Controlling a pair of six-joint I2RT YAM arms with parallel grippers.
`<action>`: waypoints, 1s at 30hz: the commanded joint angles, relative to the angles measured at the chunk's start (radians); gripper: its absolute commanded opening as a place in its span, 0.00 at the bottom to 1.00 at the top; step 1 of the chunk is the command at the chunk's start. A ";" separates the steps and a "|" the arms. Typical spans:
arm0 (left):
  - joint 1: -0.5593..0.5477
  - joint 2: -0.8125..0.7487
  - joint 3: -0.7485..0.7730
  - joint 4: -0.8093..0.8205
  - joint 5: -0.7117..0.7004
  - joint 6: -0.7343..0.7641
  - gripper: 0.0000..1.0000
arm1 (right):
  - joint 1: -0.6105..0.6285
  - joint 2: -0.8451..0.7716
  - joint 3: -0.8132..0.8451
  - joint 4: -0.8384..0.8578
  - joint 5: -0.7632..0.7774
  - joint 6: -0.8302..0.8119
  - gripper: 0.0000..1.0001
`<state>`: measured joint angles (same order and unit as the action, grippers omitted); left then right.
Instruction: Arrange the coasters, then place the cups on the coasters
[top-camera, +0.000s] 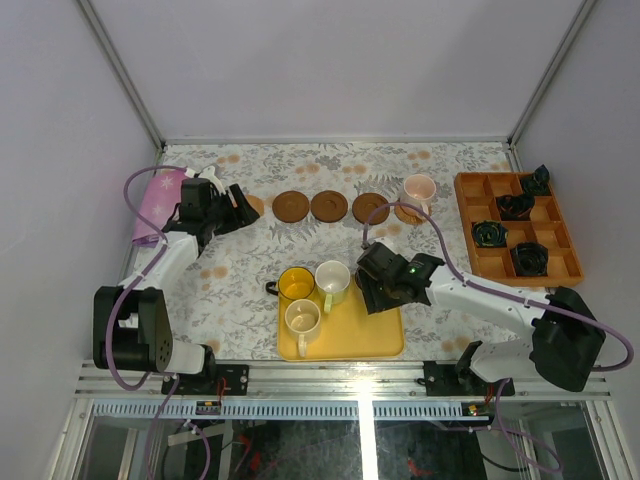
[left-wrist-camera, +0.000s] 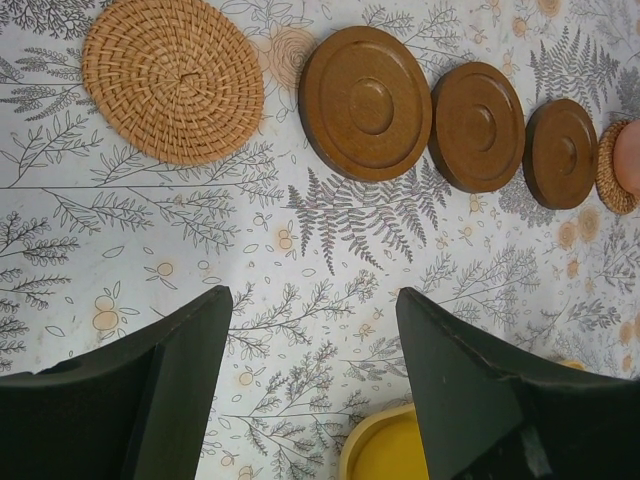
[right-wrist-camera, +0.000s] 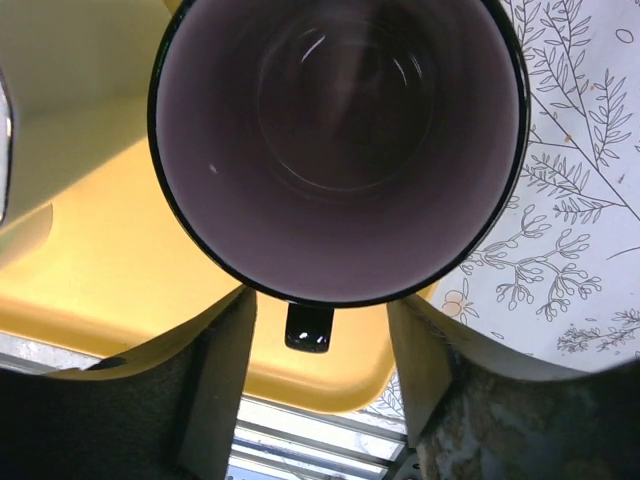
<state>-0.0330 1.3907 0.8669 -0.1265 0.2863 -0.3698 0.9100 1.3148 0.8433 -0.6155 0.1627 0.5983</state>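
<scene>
Grey-purple cup (right-wrist-camera: 340, 150) stands upright, mouth open to the wrist camera, handle pointing back between the fingers.
Right gripper (right-wrist-camera: 320, 300) fingers flank it, grip unclear; left gripper (left-wrist-camera: 315, 300) fingers apart, empty.

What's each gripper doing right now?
Left gripper: open, holding nothing.
Right gripper: jaws either side of the grey-purple cup handle; whether it grips cannot be told.
</scene>
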 joint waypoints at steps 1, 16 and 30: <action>-0.005 0.012 0.017 0.006 -0.022 0.021 0.67 | 0.010 0.017 0.006 0.047 0.021 -0.011 0.57; -0.010 0.013 0.006 0.013 -0.028 0.014 0.67 | 0.011 -0.017 0.019 -0.009 0.043 -0.028 0.00; -0.011 0.013 0.005 0.017 -0.044 0.016 0.67 | 0.007 -0.051 0.245 -0.048 0.391 -0.157 0.00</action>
<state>-0.0387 1.3979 0.8669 -0.1287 0.2611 -0.3679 0.9150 1.2812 0.9932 -0.7277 0.3592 0.5213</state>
